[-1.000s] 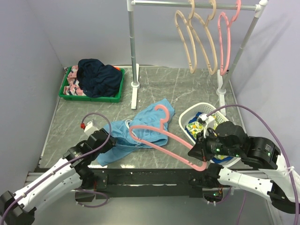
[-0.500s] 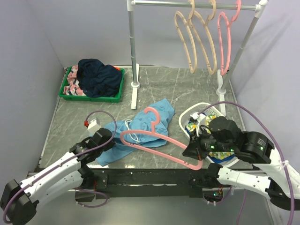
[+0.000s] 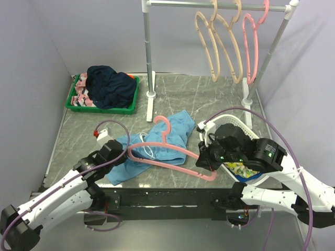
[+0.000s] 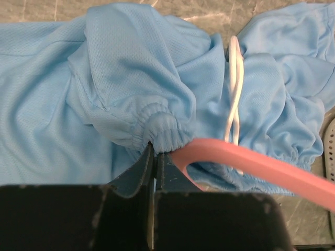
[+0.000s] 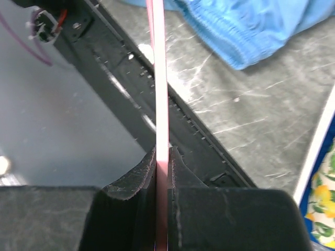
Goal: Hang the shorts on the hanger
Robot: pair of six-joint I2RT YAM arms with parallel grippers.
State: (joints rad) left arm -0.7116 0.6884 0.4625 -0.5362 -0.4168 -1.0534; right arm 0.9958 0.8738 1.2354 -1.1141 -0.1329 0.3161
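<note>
A: Where are the shorts (image 3: 180, 127)?
B: Crumpled on the tabletop (image 3: 172, 94), left of the basket (image 3: 231, 119). The left fingers (image 4: 137, 172) pinch their gathered elastic edge.
A: Handling?
B: Probably soft and floppy; the waistband seems best. The right fingers (image 5: 138, 178) clamp the thin, stiff-looking hanger (image 3: 168, 164).

The shorts (image 4: 131, 78) are light sky-blue mesh fabric, crumpled on the marble tabletop just toward 6 o'clock of its middle, stretching from 7 o'clock up to 1 o'clock. A gathered elastic edge is bunched and pinched in the closed left gripper (image 4: 155, 151) at the 7 o'clock end. The white drawstring (image 4: 234, 89) lies looped across the folds. The hanger (image 4: 261, 168), thin pink plastic, lies tilted over the shorts. Its hook points to 12 o'clock and its far loop runs out toward 4 o'clock, where the right gripper (image 5: 162, 154) clamps its thin rim edge-on.
</note>
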